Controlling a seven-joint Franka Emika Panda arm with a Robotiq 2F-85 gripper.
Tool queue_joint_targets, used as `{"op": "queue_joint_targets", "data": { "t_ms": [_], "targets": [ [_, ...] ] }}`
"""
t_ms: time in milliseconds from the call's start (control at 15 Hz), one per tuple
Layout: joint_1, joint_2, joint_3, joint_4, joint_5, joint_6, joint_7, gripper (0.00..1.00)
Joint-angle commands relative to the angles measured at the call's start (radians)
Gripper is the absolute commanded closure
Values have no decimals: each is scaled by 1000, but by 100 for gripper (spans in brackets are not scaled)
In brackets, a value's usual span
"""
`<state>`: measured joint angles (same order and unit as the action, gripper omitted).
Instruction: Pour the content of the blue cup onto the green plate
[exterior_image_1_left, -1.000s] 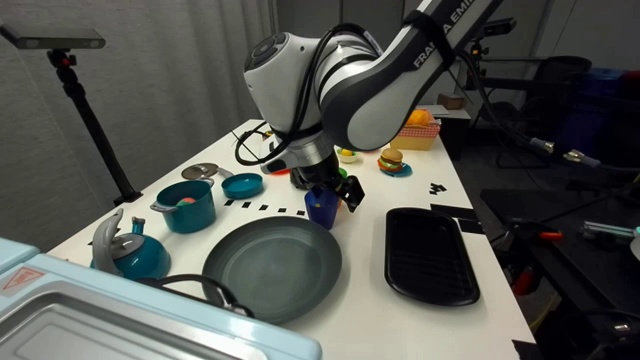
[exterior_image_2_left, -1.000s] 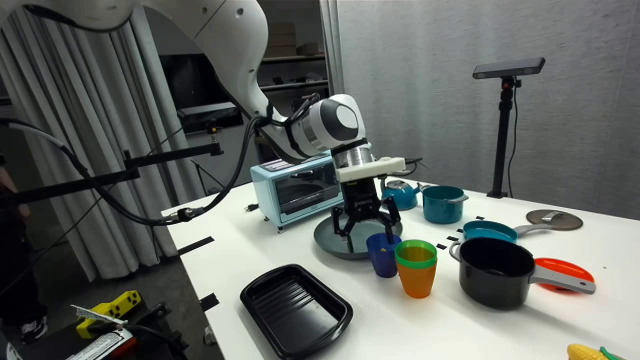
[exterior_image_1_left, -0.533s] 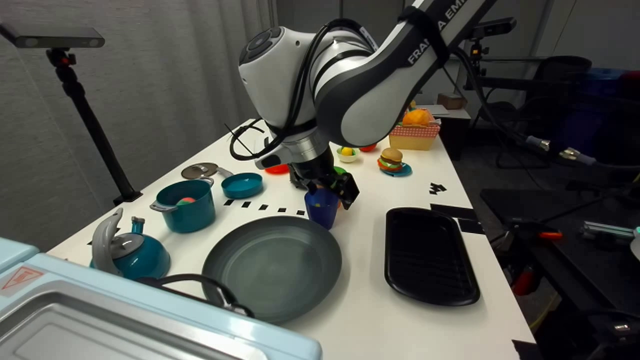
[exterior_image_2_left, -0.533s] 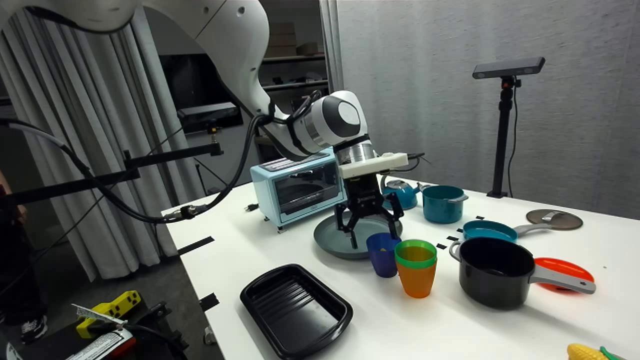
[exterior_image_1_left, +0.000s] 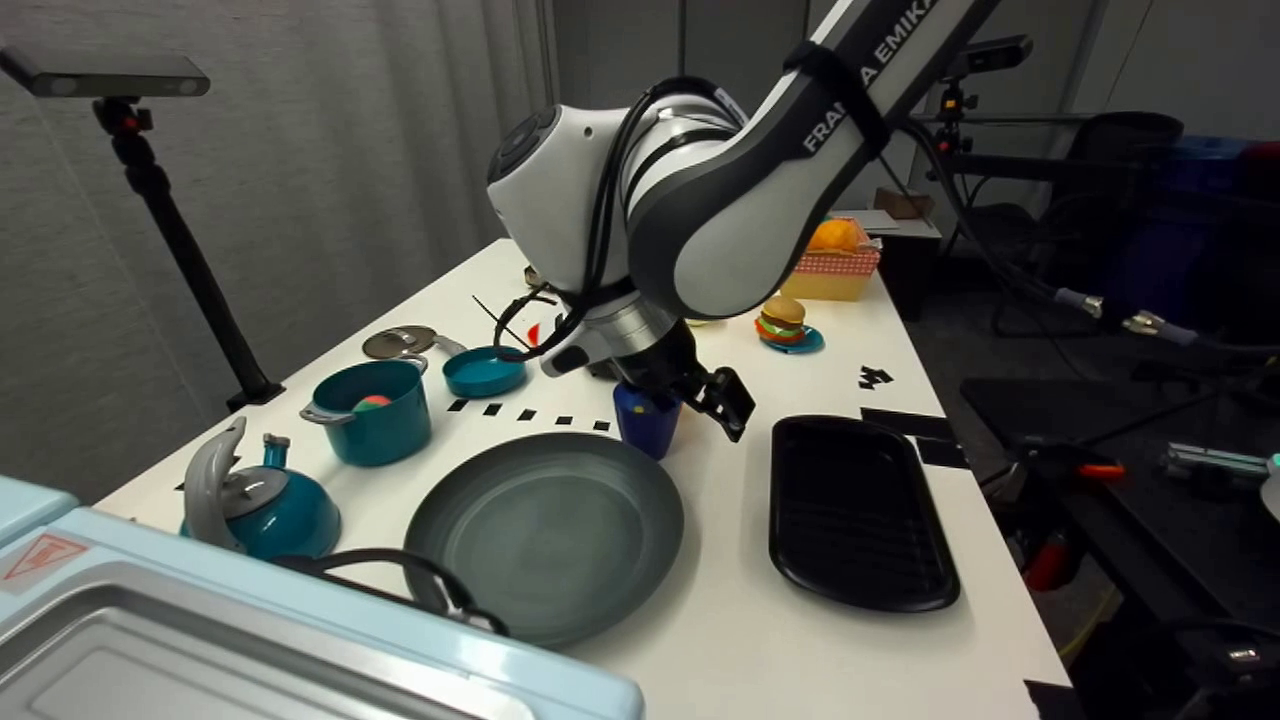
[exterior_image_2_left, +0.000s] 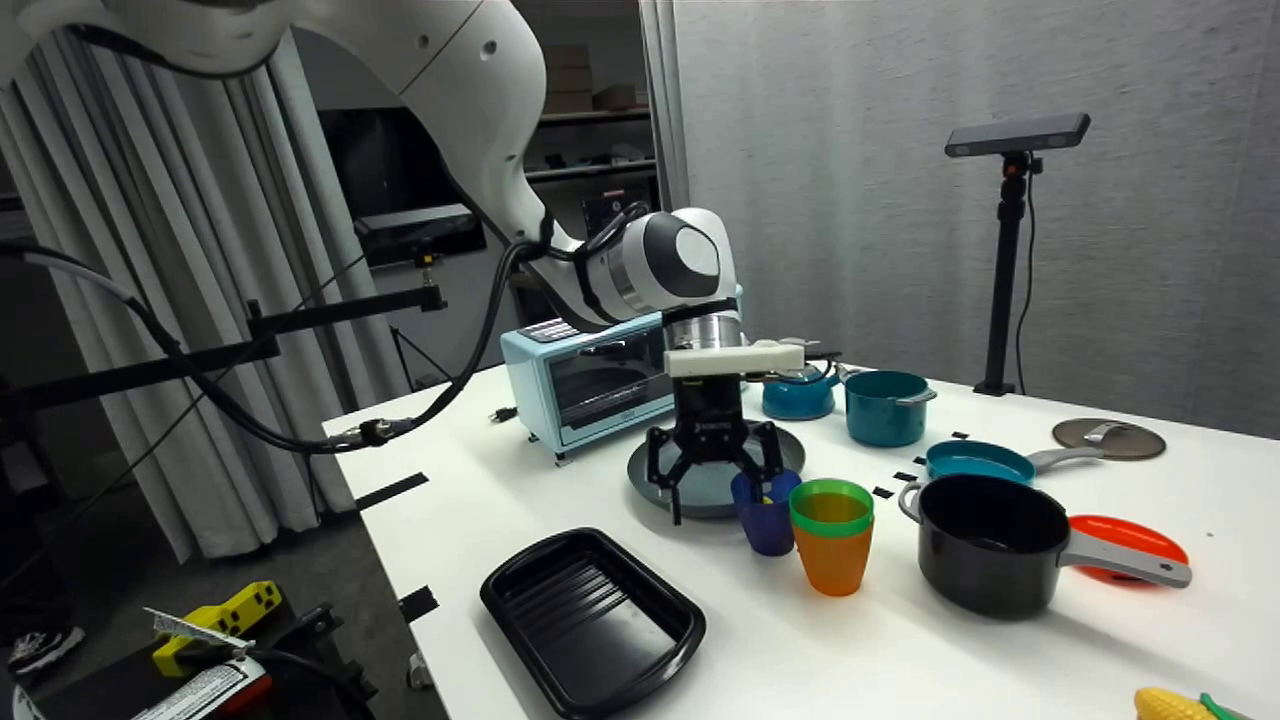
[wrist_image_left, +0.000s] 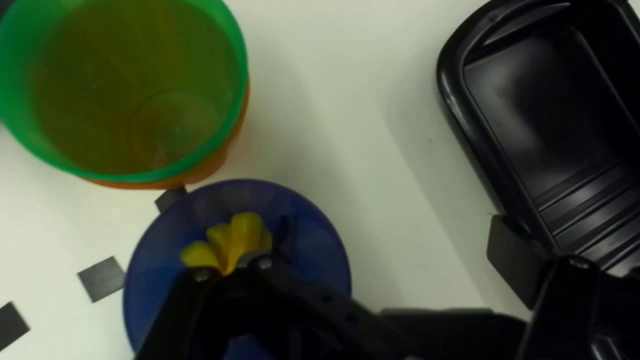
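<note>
Table (exterior_image_1_left: 740, 650): bright white for you in both exterior views.
Floor (exterior_image_2_left: 340, 570): dim down there, detail lost in the dark.
Black tray (wrist_image_left: 545, 125): your wrist view catches glare along its rim, a soft shadow just beside it.
Green cup (wrist_image_left: 130, 95): rim slightly blurred, pale shadow on the tray's side.
Yellow pieces (wrist_image_left: 240, 240): soft-edged, yet vivid against the darker blue cup (wrist_image_left: 315, 255).
Pincer (wrist_image_left: 385, 260): near-black to you, edges blurred.

It's deep blue on the cup (exterior_image_2_left: 768, 527), bright yellow for the pieces (wrist_image_left: 244, 237), grey-green across the plate (exterior_image_1_left: 545, 540), black on the tray (exterior_image_1_left: 855, 510), red-and-white check on the basket (exterior_image_1_left: 830, 263)!
</note>
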<state>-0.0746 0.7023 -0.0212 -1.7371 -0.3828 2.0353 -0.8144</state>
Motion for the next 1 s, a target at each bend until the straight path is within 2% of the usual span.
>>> {"op": "queue_joint_targets", "data": {
  "t_ms": [0,533,667,933],
  "targets": [
    [-18,16,20,26,27,-66,-36,34],
    [-10,21,10,28,-8,-51,-32,96],
    [-2,22,1,31,-31,-51,-20,100],
    [8,22,-13,38,-101,-47,-28,98]
  ]
}}
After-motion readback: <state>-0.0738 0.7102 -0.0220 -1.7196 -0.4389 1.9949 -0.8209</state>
